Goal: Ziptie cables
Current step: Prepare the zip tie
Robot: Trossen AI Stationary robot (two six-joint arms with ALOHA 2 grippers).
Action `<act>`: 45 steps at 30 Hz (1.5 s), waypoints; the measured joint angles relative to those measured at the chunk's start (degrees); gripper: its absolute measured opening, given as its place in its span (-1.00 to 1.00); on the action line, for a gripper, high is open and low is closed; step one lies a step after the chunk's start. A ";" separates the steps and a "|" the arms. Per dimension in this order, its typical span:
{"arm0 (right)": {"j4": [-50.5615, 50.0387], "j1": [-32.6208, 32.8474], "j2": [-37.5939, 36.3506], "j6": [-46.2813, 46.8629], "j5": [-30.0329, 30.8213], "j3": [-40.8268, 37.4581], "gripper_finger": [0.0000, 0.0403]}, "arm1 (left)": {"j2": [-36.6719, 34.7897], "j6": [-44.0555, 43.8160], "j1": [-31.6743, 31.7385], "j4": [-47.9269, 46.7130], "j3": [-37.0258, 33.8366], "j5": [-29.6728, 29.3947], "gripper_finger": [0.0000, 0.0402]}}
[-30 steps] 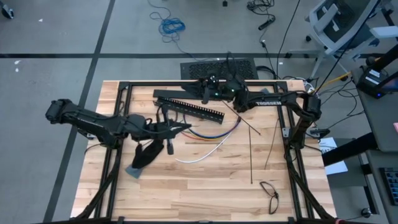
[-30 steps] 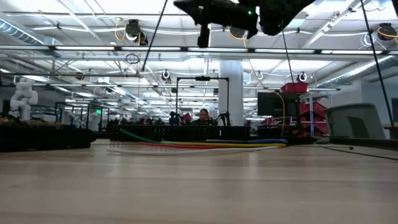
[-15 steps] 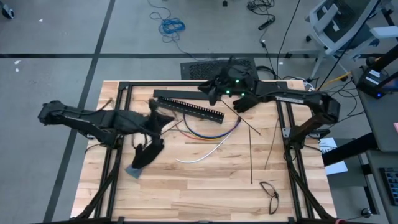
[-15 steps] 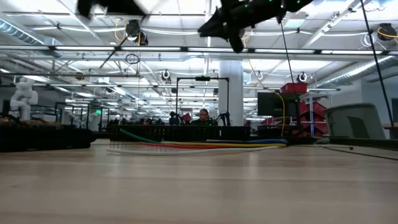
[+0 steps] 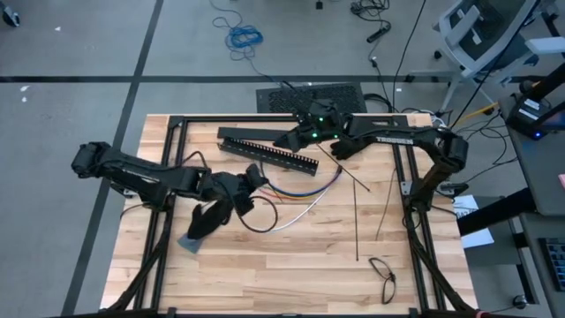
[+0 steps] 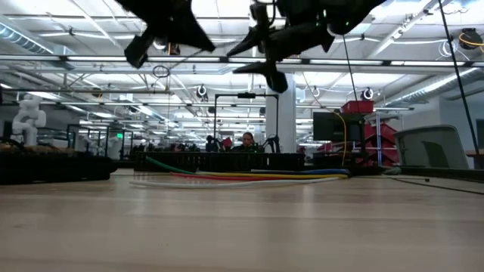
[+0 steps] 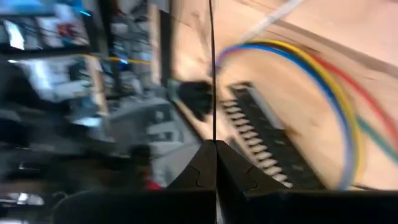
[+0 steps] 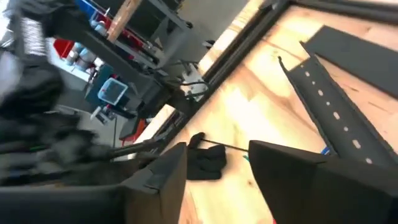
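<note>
I see the left gripper (image 5: 253, 173) above the table's left-centre with its fingers (image 7: 205, 168) pressed together on a thin black strip (image 7: 212, 74), which runs straight out from between the tips in the left wrist view. In the high view a thin black loop (image 5: 259, 218) curves from this gripper over the wood toward the near side. The right gripper (image 5: 284, 141) sits at the far centre of the table, raised clear of the surface, with its fingers (image 8: 165, 177) standing apart and nothing between them. In the low view both grippers hang high above the table top. Just below the right gripper lies the slotted bar (image 5: 267, 151), angled across the far part of the table. The cables (image 5: 305, 190) lie on the wood near the table's centre, on the near side of the bar and just right of the left gripper: coloured strands curve in an arc from the bar's right end, and a white one bends nearer to me. The cables are touched by neither gripper. In the low view they show as flat coloured lines (image 6: 249, 176) in front of the bar. Two more straight strips (image 5: 357, 221) lie right of the cables. A dark cloth (image 5: 205, 219) lies under the left arm, and a pair of glasses (image 5: 382, 272) rests at the near right of the table (image 5: 291, 274).
</note>
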 joint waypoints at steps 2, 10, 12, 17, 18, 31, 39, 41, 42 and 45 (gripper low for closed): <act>3.16 -0.61 2.08 2.10 -1.40 0.00 -0.04 | -0.65 1.87 -0.81 -0.64 0.65 -0.33 -1.00; 35.45 -1.22 12.92 23.72 -5.76 0.05 0.08 | -3.96 3.93 -5.20 -0.85 1.23 -2.33 -1.00; 44.03 -0.69 16.12 30.47 -5.30 0.07 0.08 | -4.00 3.92 -5.58 -0.89 1.23 -2.82 -1.00; 58.02 2.20 22.97 40.71 0.71 0.00 0.08 | -3.98 3.92 -5.73 -0.65 1.23 -3.08 -1.00; 60.41 2.77 23.73 42.15 1.74 0.01 0.08 | -3.98 3.91 -5.74 -0.69 1.23 -3.08 -1.00; 56.67 5.15 29.51 42.06 -1.46 15.49 0.08 | -3.96 1.50 -5.73 -0.04 1.21 -1.09 -1.00; 55.40 1.51 29.39 36.21 -0.98 15.63 0.08 | -3.96 2.54 -5.73 -0.13 1.21 -1.12 -1.00; 54.81 -0.28 29.23 36.12 -2.30 15.69 0.08 | -3.96 2.61 -5.73 -0.13 1.21 -1.12 -1.00; 53.82 -0.96 29.11 35.94 -3.36 15.69 0.08 | -3.96 2.94 -5.73 -0.15 1.21 -1.12 -1.00; 48.43 -1.30 28.83 33.69 -5.68 15.69 0.05 | -3.96 4.20 -5.70 -0.15 1.21 -1.12 -1.00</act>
